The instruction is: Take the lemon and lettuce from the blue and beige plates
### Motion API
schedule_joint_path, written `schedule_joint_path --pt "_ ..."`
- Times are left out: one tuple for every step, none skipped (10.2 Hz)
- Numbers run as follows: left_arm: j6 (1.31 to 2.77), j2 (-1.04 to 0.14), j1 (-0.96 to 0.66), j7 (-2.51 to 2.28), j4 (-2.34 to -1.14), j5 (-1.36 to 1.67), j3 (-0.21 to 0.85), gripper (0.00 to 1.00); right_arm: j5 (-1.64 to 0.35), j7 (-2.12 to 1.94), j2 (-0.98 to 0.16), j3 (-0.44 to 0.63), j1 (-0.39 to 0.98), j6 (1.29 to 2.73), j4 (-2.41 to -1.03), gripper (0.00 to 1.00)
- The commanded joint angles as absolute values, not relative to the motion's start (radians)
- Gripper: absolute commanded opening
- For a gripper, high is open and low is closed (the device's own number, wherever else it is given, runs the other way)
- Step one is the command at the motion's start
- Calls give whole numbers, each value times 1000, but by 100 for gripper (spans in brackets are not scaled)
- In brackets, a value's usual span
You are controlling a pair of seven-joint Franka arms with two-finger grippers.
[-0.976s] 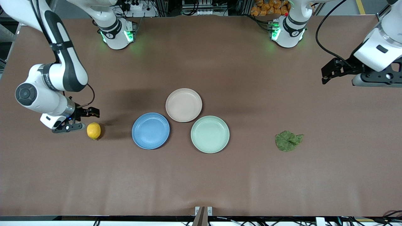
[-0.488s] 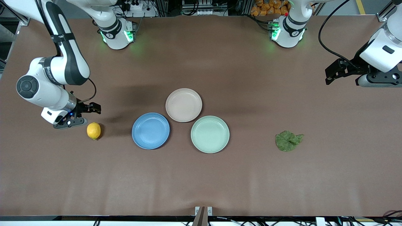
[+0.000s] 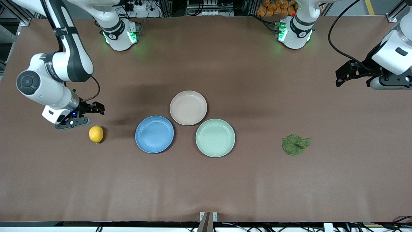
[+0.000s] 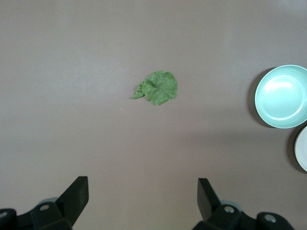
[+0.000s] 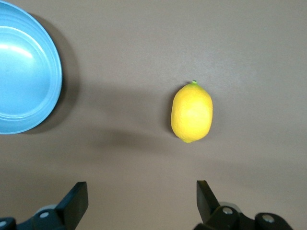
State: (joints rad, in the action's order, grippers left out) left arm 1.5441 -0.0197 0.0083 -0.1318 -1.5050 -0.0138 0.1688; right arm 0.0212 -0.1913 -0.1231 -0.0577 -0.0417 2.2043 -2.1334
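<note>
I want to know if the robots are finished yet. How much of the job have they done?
It looks barely begun. The lemon and lettuce lie on the bare table, and the blue plate and beige plate hold nothing. The right end effector hangs open beside the lemon; the left end effector hangs open at the left arm's end. Nothing is held, much looks left.

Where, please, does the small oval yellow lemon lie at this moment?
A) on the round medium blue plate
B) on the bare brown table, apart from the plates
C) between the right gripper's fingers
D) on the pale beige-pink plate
B: the small oval yellow lemon rests on the brown table, apart from the empty round medium blue plate and held by no gripper.
</note>
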Motion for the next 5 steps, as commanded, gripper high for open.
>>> schedule_joint_path --pt "1502 -23 15 -107 -1485 -26 175 100 25 -199 -58 -58 -49 2183 -2161 100" --pt "1499 -23 15 -107 -1485 -20 175 100 25 -199 -51 -57 -51 2180 -2160 100" --pt "1497 -21 15 -107 -1485 -17 175 100 25 -199 -38 -57 -51 2178 -2161 100" --pt "1497 -20 15 -107 -1485 -17 176 100 25 -199 -34 -55 -51 2162 -2158 100" --pt "1497 -20 14 -107 -1485 -23 176 100 25 -199 -23 -55 -51 2158 -2158 100"
